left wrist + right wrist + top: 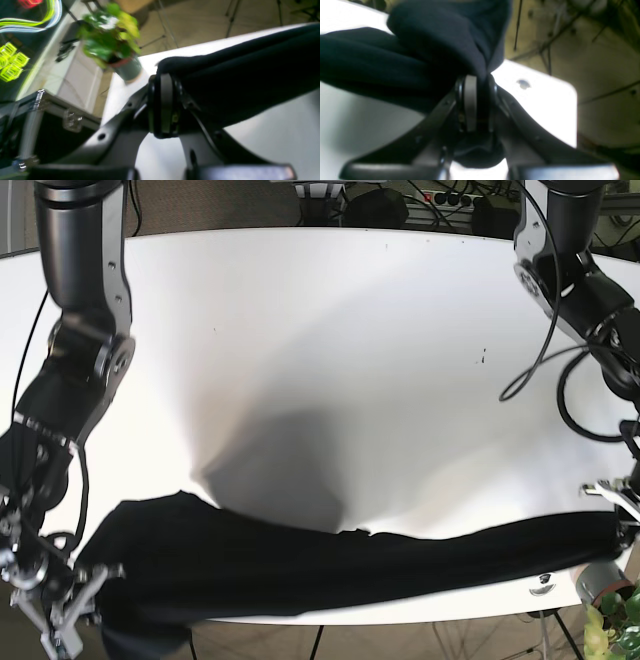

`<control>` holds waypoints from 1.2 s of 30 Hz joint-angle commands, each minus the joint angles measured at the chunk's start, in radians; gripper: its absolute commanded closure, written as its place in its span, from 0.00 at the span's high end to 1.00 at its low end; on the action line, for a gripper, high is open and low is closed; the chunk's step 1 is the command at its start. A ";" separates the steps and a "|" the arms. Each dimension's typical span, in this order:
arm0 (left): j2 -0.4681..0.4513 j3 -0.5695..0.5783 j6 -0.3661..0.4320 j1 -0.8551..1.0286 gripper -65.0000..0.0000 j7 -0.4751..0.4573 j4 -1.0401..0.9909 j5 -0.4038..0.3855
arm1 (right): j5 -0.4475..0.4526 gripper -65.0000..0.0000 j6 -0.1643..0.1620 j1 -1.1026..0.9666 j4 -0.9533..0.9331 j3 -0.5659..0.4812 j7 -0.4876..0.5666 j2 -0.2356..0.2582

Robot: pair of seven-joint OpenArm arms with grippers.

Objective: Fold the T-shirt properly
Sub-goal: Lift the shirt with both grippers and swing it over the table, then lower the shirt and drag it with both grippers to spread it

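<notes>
The black T-shirt [330,565] is stretched in a long band along the front edge of the white table [330,360], hanging between both arms. My left gripper [166,105] is shut on one end of the T-shirt [240,75]; in the base view it is at the far right [622,535]. My right gripper [476,105] is shut on the other end of the T-shirt [407,55]; in the base view it is at the lower left [88,585]. A bunch of cloth hangs below the right gripper's jaws.
A potted green plant [112,37] stands past the table's corner near the left gripper; it also shows in the base view [610,610]. A black case [50,125] with metal edges stands beside it. Cables hang from the arm [560,350] on the right.
</notes>
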 commanded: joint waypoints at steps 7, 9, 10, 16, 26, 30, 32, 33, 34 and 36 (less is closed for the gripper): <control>-0.015 -0.050 0.010 0.203 0.00 -0.116 -0.019 0.025 | 0.131 0.04 -0.011 -0.263 0.154 0.101 0.013 0.012; -0.015 -0.052 0.010 0.248 0.00 -0.128 -0.039 0.024 | 0.158 0.04 -0.011 -0.339 0.183 0.131 -0.006 0.007; -0.015 -0.052 0.010 0.275 0.00 -0.148 -0.052 0.024 | 0.175 0.04 -0.008 -0.379 0.194 0.151 -0.020 -0.004; -0.015 -0.052 0.010 0.389 0.00 -0.262 -0.115 0.024 | 0.302 0.04 -0.005 -0.557 0.243 0.245 -0.058 -0.045; 0.018 -0.136 0.010 0.449 0.00 -0.263 -0.190 0.024 | 0.477 0.04 -0.006 -0.818 0.248 0.269 -0.064 -0.047; 0.024 -0.158 0.010 0.456 0.00 -0.263 -0.202 0.025 | 0.543 0.04 -0.009 -0.898 0.248 0.269 -0.064 -0.047; 0.025 -0.158 0.010 0.456 0.00 -0.263 -0.201 0.025 | 0.566 0.04 -0.011 -0.929 0.248 0.269 -0.064 -0.047; 0.025 -0.158 0.010 0.458 0.00 -0.263 -0.201 0.027 | 0.572 0.04 -0.012 -0.941 0.248 0.269 -0.063 -0.047; 0.025 -0.158 0.010 0.458 0.00 -0.263 -0.202 0.027 | 0.576 0.04 -0.012 -0.950 0.248 0.269 -0.063 -0.048; 0.027 -0.158 0.010 0.458 0.00 -0.263 -0.202 0.025 | 0.579 0.04 -0.012 -0.973 0.248 0.269 -0.063 -0.048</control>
